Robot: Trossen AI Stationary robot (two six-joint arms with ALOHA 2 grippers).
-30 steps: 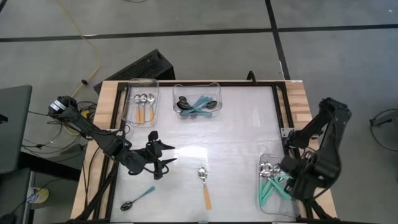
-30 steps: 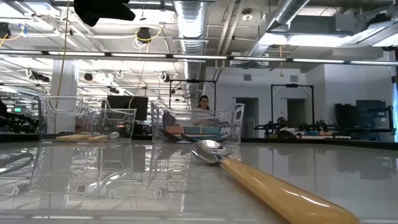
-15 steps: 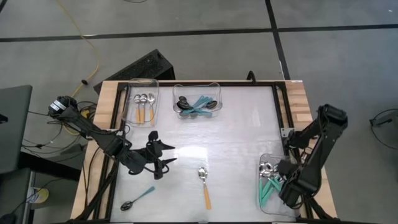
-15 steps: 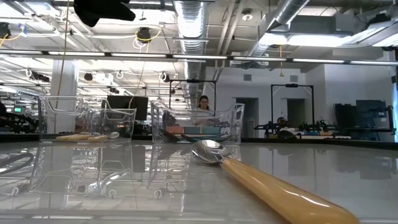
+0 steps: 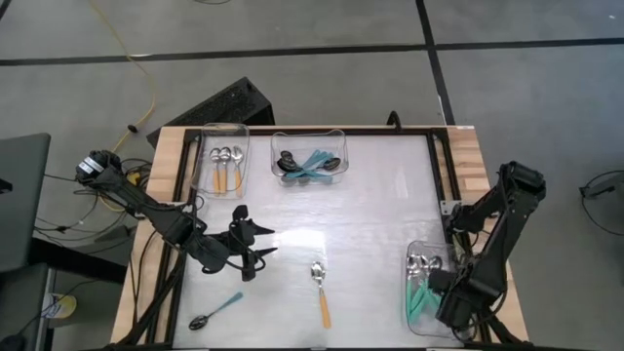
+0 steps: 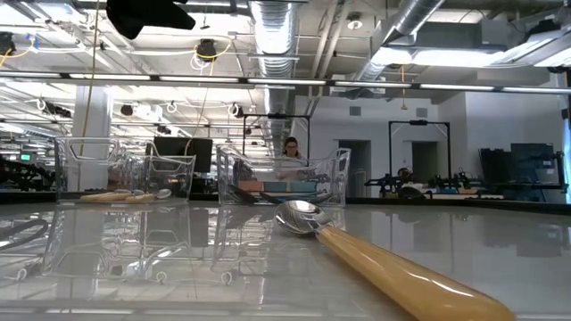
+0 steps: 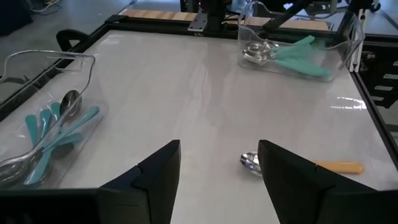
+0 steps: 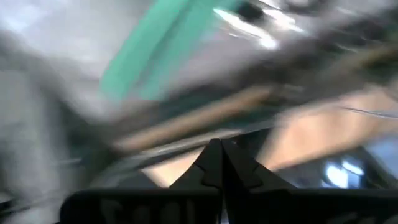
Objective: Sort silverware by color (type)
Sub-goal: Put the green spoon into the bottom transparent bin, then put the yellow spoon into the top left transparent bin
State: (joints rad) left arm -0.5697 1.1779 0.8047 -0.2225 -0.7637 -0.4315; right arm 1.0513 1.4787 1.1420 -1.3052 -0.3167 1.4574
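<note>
An orange-handled spoon (image 5: 320, 290) lies flat on the white table toward the near edge; its bowl (image 7: 249, 163) shows ahead of my left gripper (image 7: 217, 180). That gripper (image 5: 255, 244) hovers open at the table's left, touching nothing. A blue-handled spoon (image 5: 214, 312) lies at the near left. My right gripper (image 8: 217, 163) is shut with nothing between its fingers. Its arm (image 5: 478, 268) reaches over the near-right bin (image 5: 414, 255), where teal-handled spoons (image 5: 421, 294) lie.
Two clear bins stand at the far edge: one with orange-handled spoons (image 5: 222, 166), one with blue- and teal-handled dark spoons (image 5: 310, 164). The middle of the table (image 5: 380, 214) is bare. In the low view the orange spoon (image 6: 375, 259) lies close in front.
My right arm has drawn toward the table's near edge over the near-right bin, its wrist ending closer to the near right corner. The spoons on the table and my left arm have kept still.
</note>
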